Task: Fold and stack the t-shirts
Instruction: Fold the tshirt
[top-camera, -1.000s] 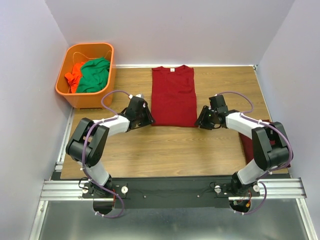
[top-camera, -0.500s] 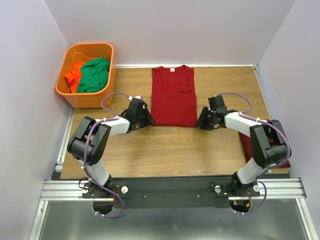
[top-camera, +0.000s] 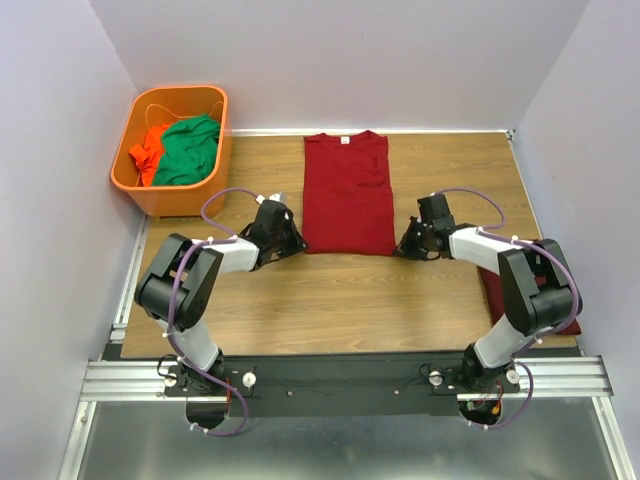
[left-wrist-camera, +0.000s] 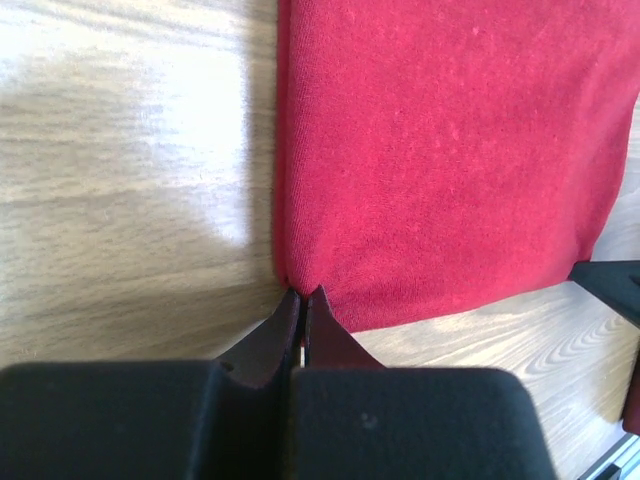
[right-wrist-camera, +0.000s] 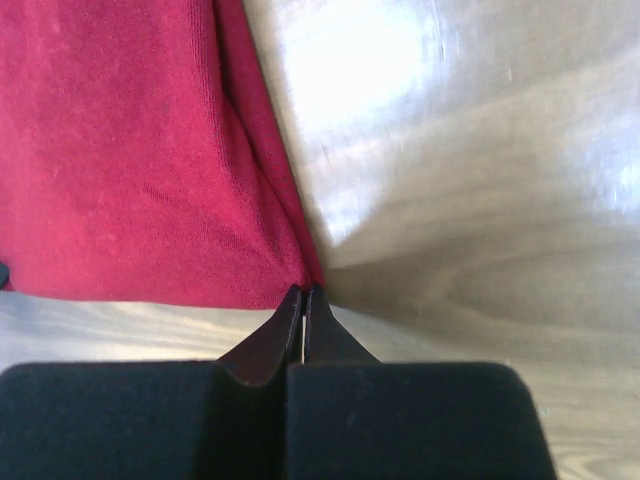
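Left gripper (left-wrist-camera: 303, 295): jaws closed tight, pinching the near left corner of the maroon t-shirt (top-camera: 347, 195). Right gripper (right-wrist-camera: 304, 290): jaws likewise closed, pinching the near right corner, where the fabric puckers towards the tips. A folded maroon garment (top-camera: 489, 288) lies at the right edge of the wooden table (top-camera: 330, 300), partly under the right arm. The t-shirt lies flat at table centre, folded into a long strip, neck label at the far end. Far left, an orange basket (top-camera: 150, 195) holds a green garment (top-camera: 188, 150) and an orange garment (top-camera: 150, 148).
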